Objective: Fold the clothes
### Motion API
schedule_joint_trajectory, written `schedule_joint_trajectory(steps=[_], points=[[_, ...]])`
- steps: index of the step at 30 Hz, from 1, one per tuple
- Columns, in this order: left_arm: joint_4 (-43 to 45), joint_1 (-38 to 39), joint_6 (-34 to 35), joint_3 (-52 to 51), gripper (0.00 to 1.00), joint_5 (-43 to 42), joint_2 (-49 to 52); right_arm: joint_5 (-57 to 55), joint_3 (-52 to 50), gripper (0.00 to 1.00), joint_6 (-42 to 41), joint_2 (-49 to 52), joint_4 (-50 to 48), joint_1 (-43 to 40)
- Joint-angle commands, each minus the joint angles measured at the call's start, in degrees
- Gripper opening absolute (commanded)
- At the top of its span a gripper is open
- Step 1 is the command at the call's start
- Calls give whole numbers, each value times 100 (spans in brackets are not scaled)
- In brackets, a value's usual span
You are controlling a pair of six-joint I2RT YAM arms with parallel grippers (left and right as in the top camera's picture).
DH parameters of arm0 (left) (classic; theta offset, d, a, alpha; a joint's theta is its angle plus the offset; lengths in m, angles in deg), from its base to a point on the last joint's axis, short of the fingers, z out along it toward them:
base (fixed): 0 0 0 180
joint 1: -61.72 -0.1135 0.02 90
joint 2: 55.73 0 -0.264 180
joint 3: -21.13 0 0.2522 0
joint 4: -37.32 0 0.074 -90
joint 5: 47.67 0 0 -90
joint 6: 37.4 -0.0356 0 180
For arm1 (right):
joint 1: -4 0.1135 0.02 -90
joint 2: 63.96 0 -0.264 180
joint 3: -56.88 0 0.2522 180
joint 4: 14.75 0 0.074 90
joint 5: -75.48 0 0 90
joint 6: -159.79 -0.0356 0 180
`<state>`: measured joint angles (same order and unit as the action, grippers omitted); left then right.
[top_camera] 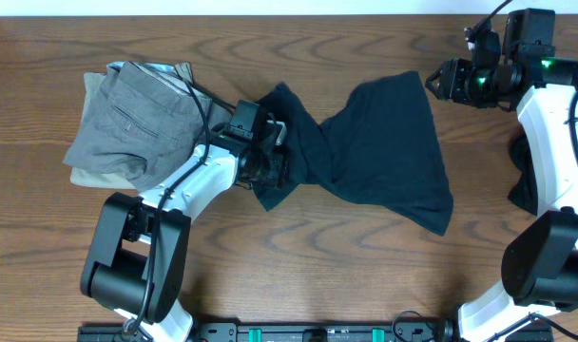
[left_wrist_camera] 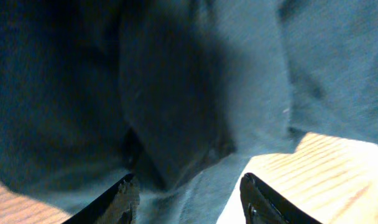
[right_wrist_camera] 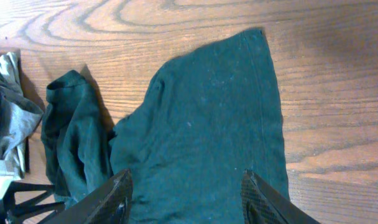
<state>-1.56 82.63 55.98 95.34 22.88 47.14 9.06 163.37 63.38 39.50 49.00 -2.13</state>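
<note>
Teal cloth fills my left camera: the shirt (top_camera: pixel 384 142) lies crumpled on the table (top_camera: pixel 317 275), its left end twisted into a bunch and its right part spread flatter. My left gripper (left_wrist_camera: pixel 188 198) sits low over that bunch with jaws spread, fabric under and between them but nothing pinched. My right gripper (right_wrist_camera: pixel 184 193) hovers near the shirt's far right corner, jaws likewise apart and holding nothing. Grey trousers (top_camera: pixel 127 119) lie piled just beside the bunch, close to my left arm. The risk I see is this: closing the left jaws here could catch several layers of the twist rather than one edge, and lifting would then tighten the knot. A leftward sweep could snag the trousers. Pulling from one side only would likely slide the shirt, not flatten it.
</note>
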Motion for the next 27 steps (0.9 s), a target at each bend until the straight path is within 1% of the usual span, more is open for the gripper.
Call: schedule_joint_trajectory(steps=[1, 2, 3, 6, 7, 11, 14, 17, 19, 22, 24, 27], points=[[-66, 7, -168, -50, 53, 236, 140, 44, 13, 54, -42, -111, 20, 24], [-70, 7, -168, -50, 48, 236, 151, 42, 13, 53, -42, -111, 20, 24], [-70, 7, -168, -50, 40, 236, 151, 42, 13, 53, -42, -111, 17, 20], [4, 7, -164, -37, 10, 140, 138, 39, 13, 53, -42, -111, 17, 20], [11, 7, -162, -7, 6, 66, 122, 37, 13, 53, -42, -111, 17, 20], [-170, 7, 42, 326, 6, -225, -166, 0, 13, 53, -42, -111, 37, 20], [-387, 4, 55, 649, 6, -186, -671, -286, 13, 54, -39, -111, 146, 20], [-516, 4, 48, 920, 6, 284, -1292, -680, -55, 55, -44, -109, 251, 20], [-522, 7, 2, 994, 6, 647, -1742, -667, -162, 55, -118, -109, 225, 20], [-511, 0, -83, 999, 6, 894, -2223, -656, -452, 55, -299, -109, 103, 22], [-531, 0, -125, 999, 6, 929, -2444, -450, -710, 55, -302, -109, 2, 22], [-549, 0, -125, 999, 6, 929, -2581, 173, -1095, 55, -264, -109, -57, 33]])
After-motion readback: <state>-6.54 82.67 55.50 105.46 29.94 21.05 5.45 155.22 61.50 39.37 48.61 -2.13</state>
